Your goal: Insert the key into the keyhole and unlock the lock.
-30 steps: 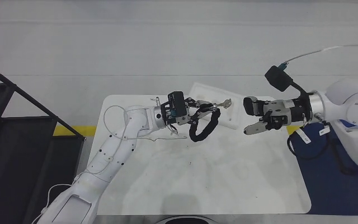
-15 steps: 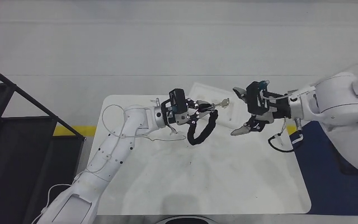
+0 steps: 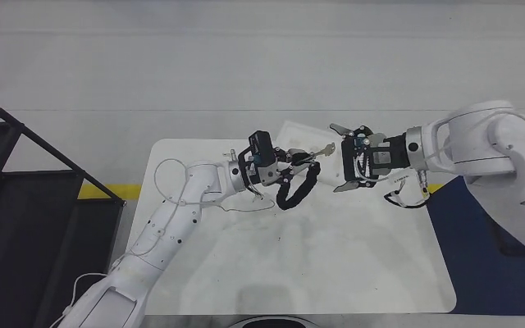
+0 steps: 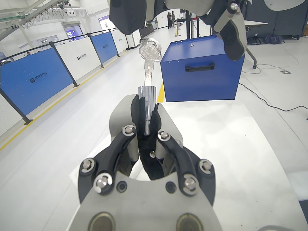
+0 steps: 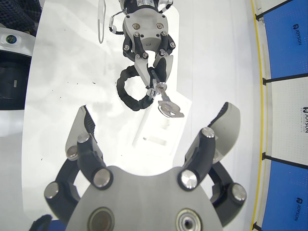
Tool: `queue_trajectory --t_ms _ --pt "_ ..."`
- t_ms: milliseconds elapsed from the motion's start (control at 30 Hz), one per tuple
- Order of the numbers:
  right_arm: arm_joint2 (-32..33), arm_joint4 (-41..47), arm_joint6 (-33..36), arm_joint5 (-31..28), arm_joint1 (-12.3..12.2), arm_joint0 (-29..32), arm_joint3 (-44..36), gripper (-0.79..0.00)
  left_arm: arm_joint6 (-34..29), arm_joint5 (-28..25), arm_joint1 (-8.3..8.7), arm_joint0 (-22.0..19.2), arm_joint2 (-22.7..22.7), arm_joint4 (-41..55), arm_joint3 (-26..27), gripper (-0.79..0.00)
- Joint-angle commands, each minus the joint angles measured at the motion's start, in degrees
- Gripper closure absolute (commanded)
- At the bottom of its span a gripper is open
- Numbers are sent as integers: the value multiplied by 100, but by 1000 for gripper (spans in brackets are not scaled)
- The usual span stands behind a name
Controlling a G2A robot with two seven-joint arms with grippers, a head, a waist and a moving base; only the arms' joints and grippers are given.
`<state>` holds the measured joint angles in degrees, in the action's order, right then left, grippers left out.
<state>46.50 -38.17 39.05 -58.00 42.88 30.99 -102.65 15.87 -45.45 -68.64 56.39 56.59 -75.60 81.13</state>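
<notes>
Pinching the lock (image 4: pixel 147 97) by its chrome end with the left end effector (image 4: pixel 144 108), holding it clear of the surface (image 3: pixel 328 262) with the black cable loop (image 3: pixel 295 190) hanging beneath. Gripping firmly, probably to brace it against a coming turn. Presenting the key (image 4: pixel 150 49), already seated in the keyhole (image 5: pixel 160 86), head outward toward the right end effector (image 5: pixel 155 118) for an easy grab. Holding the right fingers (image 4: pixel 127 8) spread wide on either side of the key head, not touching it. Judging the step in hand: closing on the head, then twisting to unlock.
</notes>
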Motion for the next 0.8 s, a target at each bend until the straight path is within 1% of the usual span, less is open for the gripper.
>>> queue_trajectory --t_ms 0,233,767 --pt "-59 -11 -89 0 7 5 22 -785 41 96 -17 3 -23 50 -32 0" --pt "-207 -74 -304 0 6 -25 79 -785 156 289 -91 -51 -177 153 -122 0" --pt "-673 33 -403 0 -18 -286 287 -785 346 347 -178 -238 -319 -16 -252 0"
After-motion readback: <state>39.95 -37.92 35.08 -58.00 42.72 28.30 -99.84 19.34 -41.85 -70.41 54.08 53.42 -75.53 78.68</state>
